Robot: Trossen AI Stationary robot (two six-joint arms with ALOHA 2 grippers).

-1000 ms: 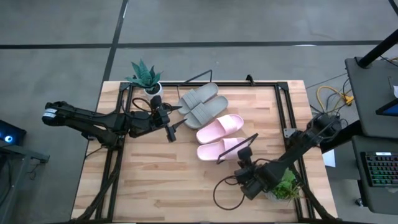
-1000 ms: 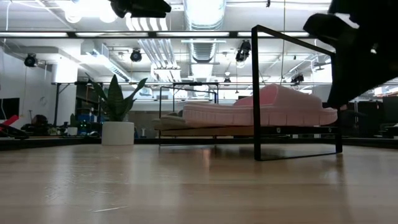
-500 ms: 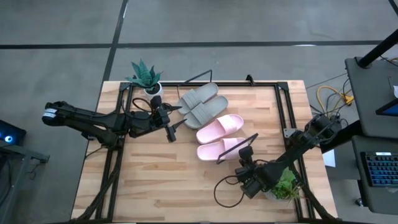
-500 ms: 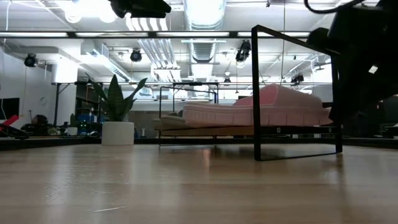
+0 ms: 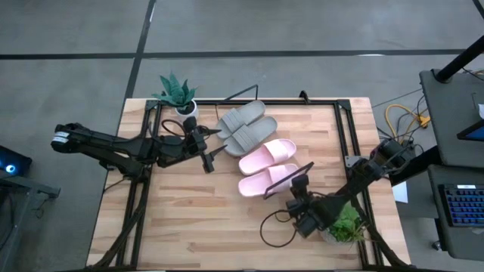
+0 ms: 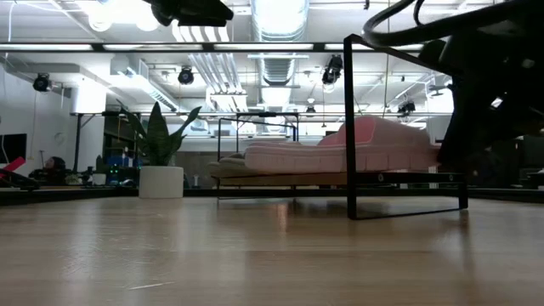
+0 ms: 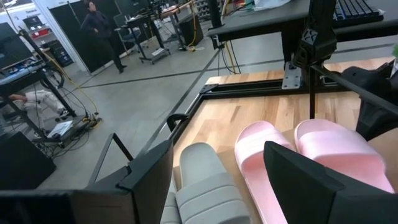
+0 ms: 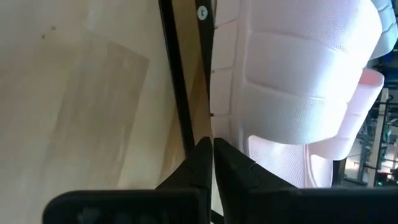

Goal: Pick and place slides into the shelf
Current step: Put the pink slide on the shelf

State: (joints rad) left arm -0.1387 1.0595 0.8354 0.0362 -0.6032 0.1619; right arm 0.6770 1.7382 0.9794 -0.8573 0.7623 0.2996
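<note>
Two grey slides (image 5: 243, 125) and two pale pink slides (image 5: 266, 166) lie side by side on the slanted wooden shelf, whose black wire frame (image 5: 281, 185) shows at its near right end. My left gripper (image 5: 212, 155) hovers open just left of the slides; in its wrist view (image 7: 217, 149) a grey slide (image 7: 199, 180) and both pink slides (image 7: 298, 155) lie ahead of it. My right gripper (image 5: 300, 183) is shut and low at the shelf's near right corner. In the right wrist view its tips (image 8: 211, 142) point at the board's edge (image 8: 200, 74), beside the nearer pink slide's sole (image 8: 292, 81). My right gripper has its shut fingertips (image 8: 204, 149) against or just short of the shelf's black wire (image 8: 180, 93) and board edge, with the pink slide's sole close alongside. I cannot tell whether they touch either one.
A potted plant (image 5: 175, 94) stands at the table's far left corner, and a second green plant (image 5: 348, 224) sits right beside my right arm. Black frame rails (image 5: 344, 128) run along both sides of the tabletop. Bare planks (image 5: 197, 219) lie near of the shelf.
My right arm has sunk lower beside the shelf's right end, filling more of the low view. Its gripper stays shut at the shelf's corner.
</note>
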